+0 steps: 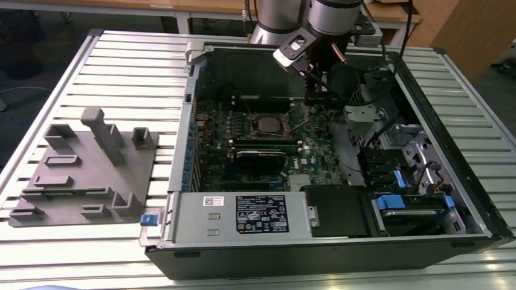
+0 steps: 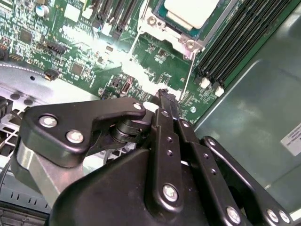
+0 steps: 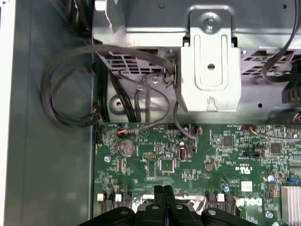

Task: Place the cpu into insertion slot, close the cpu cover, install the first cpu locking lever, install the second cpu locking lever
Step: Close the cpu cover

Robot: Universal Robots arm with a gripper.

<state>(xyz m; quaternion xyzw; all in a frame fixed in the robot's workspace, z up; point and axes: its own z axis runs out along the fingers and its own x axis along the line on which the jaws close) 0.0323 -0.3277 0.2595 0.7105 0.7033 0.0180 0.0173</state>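
We're in a robotics lab or workshop here, folks: a slatted aluminium table [image 1: 121, 66] carries an open computer case [image 1: 322, 263], its green motherboard [image 1: 318, 142] laid bare. A robot arm [image 1: 330, 15] leans in from above, a grey moulded fixture tray [image 1: 81, 181] sits at the exterior view's left, and wooden desks [image 1: 202, 7] line the back.

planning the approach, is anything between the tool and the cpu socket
The raised locking levers are. In the second wrist view the tool sits over open motherboard just short of the insertion slot, where the cpu lies.
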